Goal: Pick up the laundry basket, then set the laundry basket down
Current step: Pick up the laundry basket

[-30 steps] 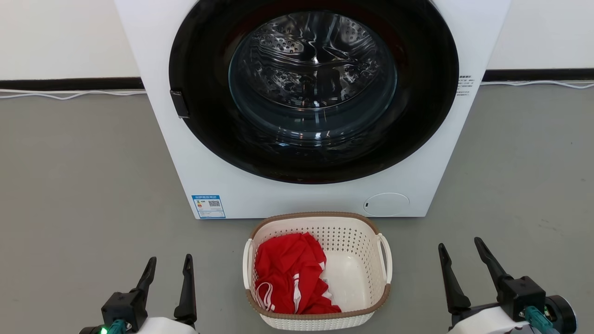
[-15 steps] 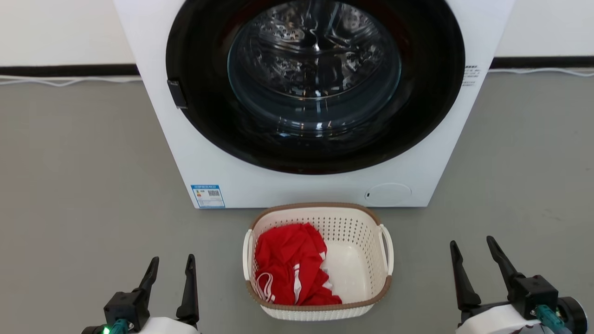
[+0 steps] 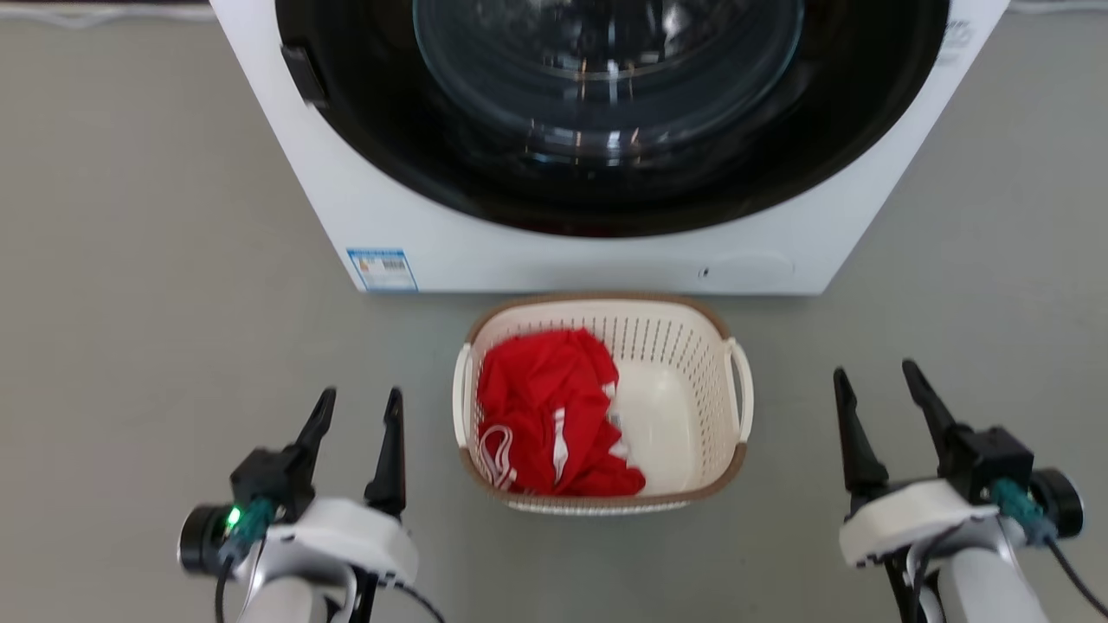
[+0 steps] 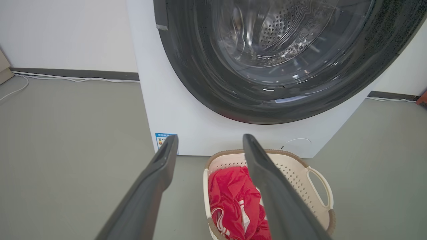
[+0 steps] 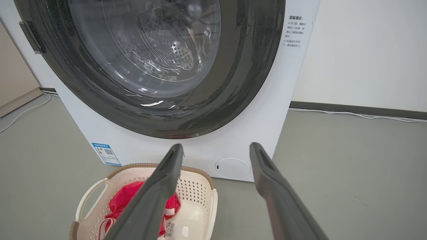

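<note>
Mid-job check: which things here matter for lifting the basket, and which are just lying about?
For the job: laundry basket, on the floor; left gripper, open; right gripper, open.
Lying about: washing machine behind the basket; red garment inside the basket; white cable along the wall.

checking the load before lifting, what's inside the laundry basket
In the laundry basket, a red garment covers the left half; the right half is bare. Anything under the cloth is hidden.

1. Left gripper (image 3: 360, 396) sits low on the left, fingers spread apart, pointing forward.
2. Right gripper (image 3: 873, 370) is the same deal on the right, wide apart.
3. Wrists look roughly level, it's blurry though.
</note>
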### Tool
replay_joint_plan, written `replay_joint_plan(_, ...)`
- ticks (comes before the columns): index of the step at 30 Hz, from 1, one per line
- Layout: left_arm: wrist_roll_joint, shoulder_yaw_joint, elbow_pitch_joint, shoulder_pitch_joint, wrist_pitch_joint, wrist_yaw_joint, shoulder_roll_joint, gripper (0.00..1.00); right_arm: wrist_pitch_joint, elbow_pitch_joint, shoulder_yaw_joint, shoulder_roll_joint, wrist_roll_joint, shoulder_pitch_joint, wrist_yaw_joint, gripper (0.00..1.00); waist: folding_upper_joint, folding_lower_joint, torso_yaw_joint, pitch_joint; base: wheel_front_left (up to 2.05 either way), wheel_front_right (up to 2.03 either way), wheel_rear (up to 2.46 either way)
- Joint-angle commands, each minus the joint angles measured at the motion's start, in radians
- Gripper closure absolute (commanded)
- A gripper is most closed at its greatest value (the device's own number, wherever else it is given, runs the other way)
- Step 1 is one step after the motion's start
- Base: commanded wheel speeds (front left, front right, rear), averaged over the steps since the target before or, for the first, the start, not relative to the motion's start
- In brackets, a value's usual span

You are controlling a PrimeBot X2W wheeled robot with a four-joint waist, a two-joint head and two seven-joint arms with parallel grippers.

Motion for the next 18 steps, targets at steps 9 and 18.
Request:
replay_joint_plan(9, -0.03, -0.038, 0.098, -0.219, -0.011, 0.005, 0.01, 0.0, -0.014, 0.094, -0.019, -0.009, -0.048, -0.194, 0.006, 0.0, 0.0, 0.0, 0.025, 0.215, 0.0, 0.0, 0.0)
replay_joint_plan(18, -0.036, -0.108, 0.234, -0.367, -0.011, 0.0, 0.01, 0.0, -0.014, 0.212, -0.057, -0.009, -0.089, -0.323, 0.006, 0.0, 0.0, 0.0, 0.038, 0.336, 0.0, 0.0, 0.0)
